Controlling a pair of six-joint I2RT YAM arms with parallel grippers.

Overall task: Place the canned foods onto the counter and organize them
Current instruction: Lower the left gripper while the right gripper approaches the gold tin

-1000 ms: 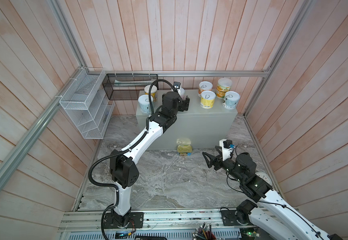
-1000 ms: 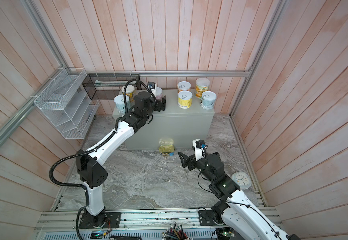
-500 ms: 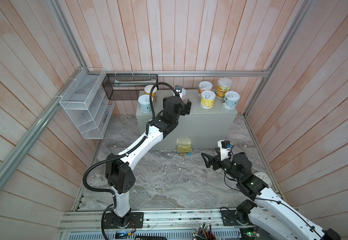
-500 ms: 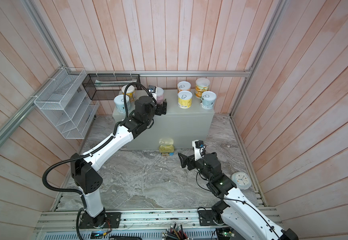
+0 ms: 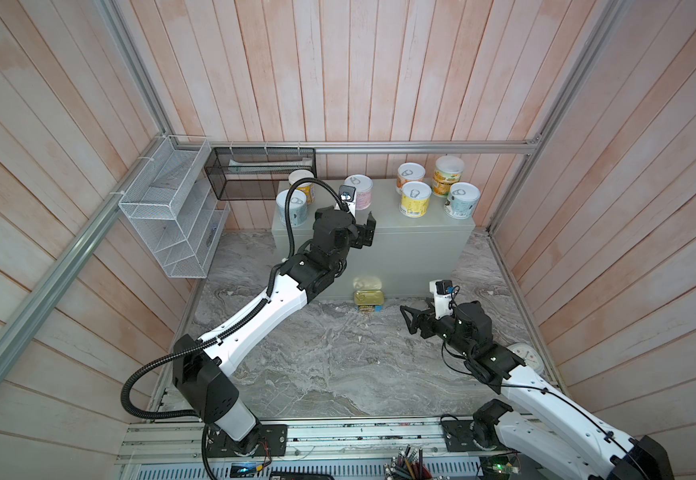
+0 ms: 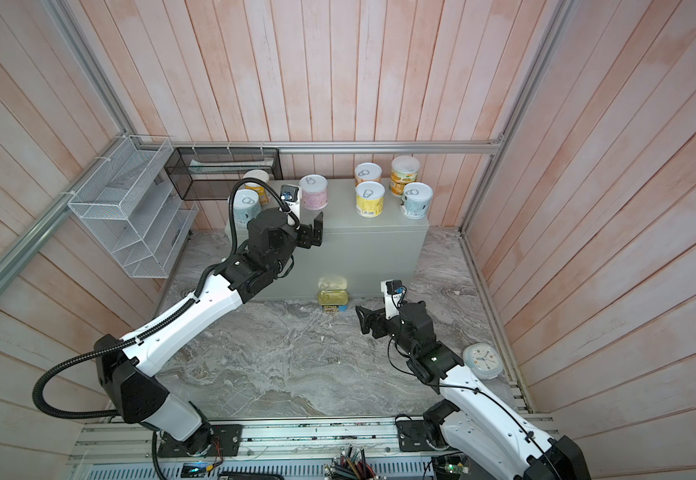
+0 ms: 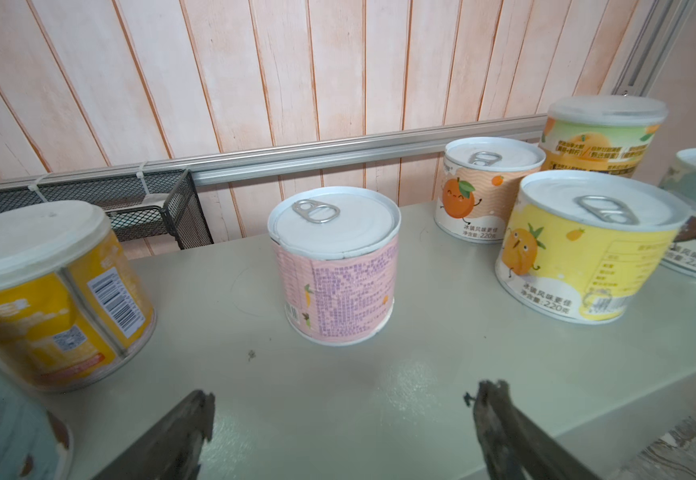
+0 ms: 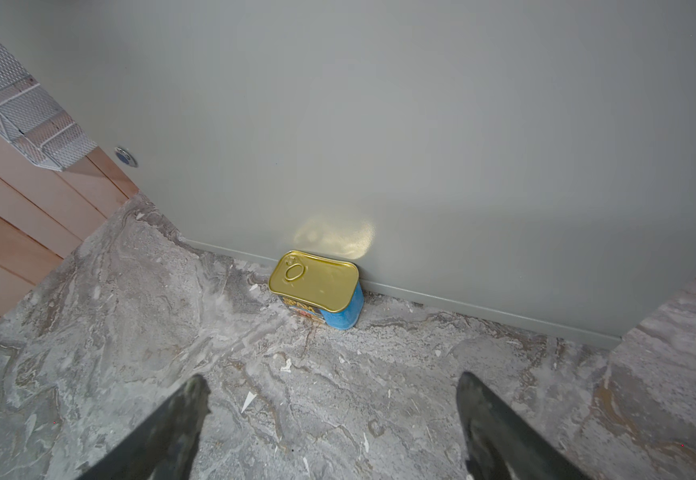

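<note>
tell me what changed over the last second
The left gripper, jaws open and empty, backed away from the pink can toward the front edge of the counter. The right gripper, also open, crept slightly toward the gold-topped tin. Unchanged: the pink can and the six other cans stand on the counter, and the tin sits on the marble floor against the counter's front.
</note>
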